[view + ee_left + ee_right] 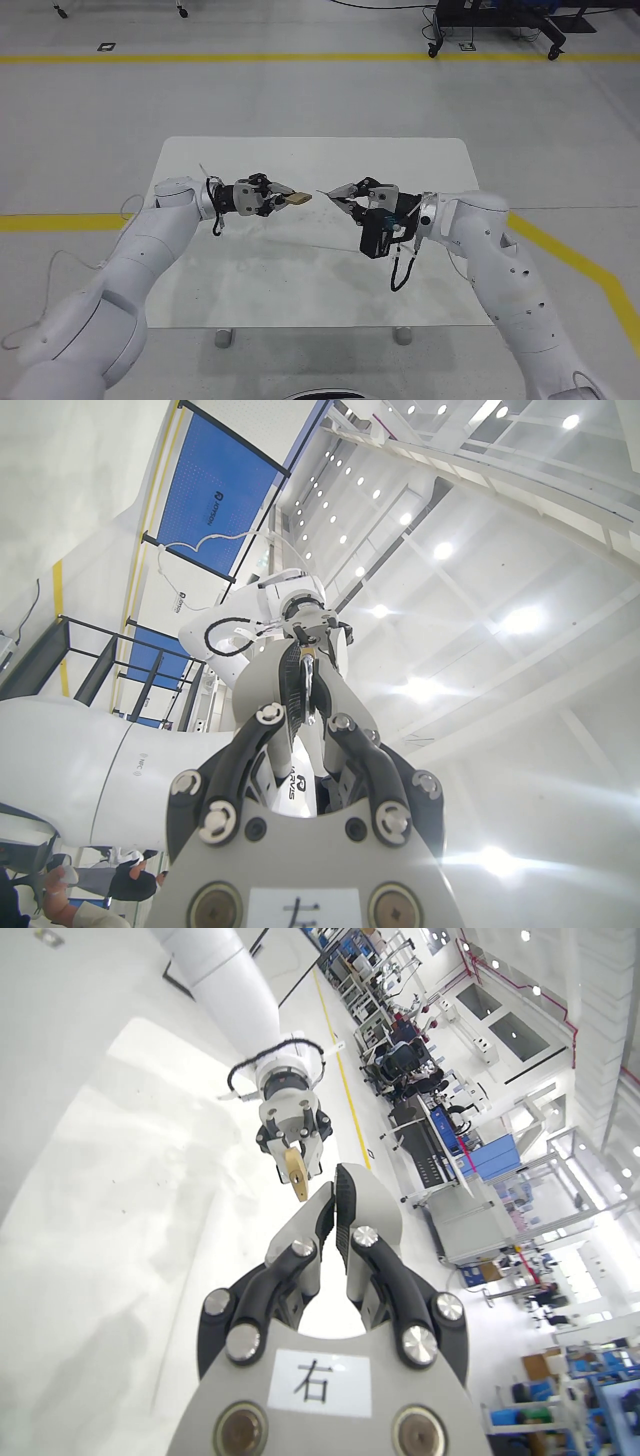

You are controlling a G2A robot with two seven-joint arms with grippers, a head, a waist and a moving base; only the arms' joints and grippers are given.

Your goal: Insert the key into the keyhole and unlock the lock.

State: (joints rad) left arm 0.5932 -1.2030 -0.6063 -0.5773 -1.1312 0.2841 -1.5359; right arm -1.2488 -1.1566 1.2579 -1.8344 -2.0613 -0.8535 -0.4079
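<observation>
In the top view, a small brass padlock (297,199) is gripped tight in the left gripper (286,197) above the white rectangular table (300,290). A thin silvery metal key (325,194) is pinched in the nearly closed right gripper (341,194), at three o'clock of the padlock. The key's tip is pointed at nine o'clock, toward the lock, and a small gap is left between the two. Both are kept off the tabletop, presumably so that blade and lock can be lined up freely in the air.

In the left wrist view, a curved silvery bar, judged to be the shackle (308,690), is seen clamped between the ribbed pads. The lock's body is thereby left free beyond the fingertips, facing the other arm.

In the right wrist view, the dark keyhole (297,1176) in the lock's end face is turned straight toward the closed right fingers. The key itself cannot be made out between those pads. Insertion is judged not yet begun, and a straight advance along the keyhole's axis is called for.
</observation>
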